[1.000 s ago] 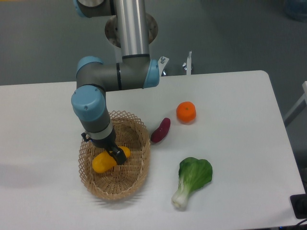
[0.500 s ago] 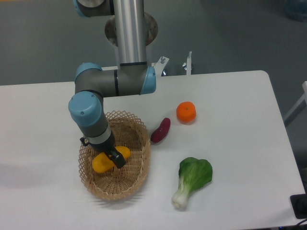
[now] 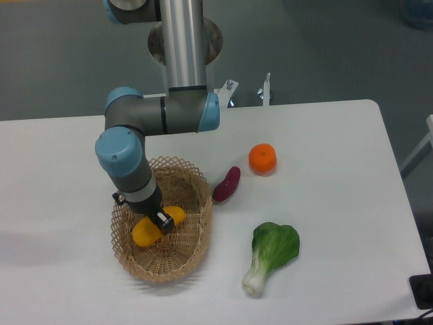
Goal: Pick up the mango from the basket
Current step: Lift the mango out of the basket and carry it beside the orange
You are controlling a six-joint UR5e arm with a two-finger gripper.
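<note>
The oval basket of light tan woven wicker (image 3: 162, 257) sits on the white table (image 3: 338, 203). Over it, the dark two-finger gripper (image 3: 157, 223) is pinched across the middle of the smooth yellow-orange mango (image 3: 145, 231), which still rests on the basket floor. The grasp looks made; lifting the fruit clear of the rim remains.
</note>
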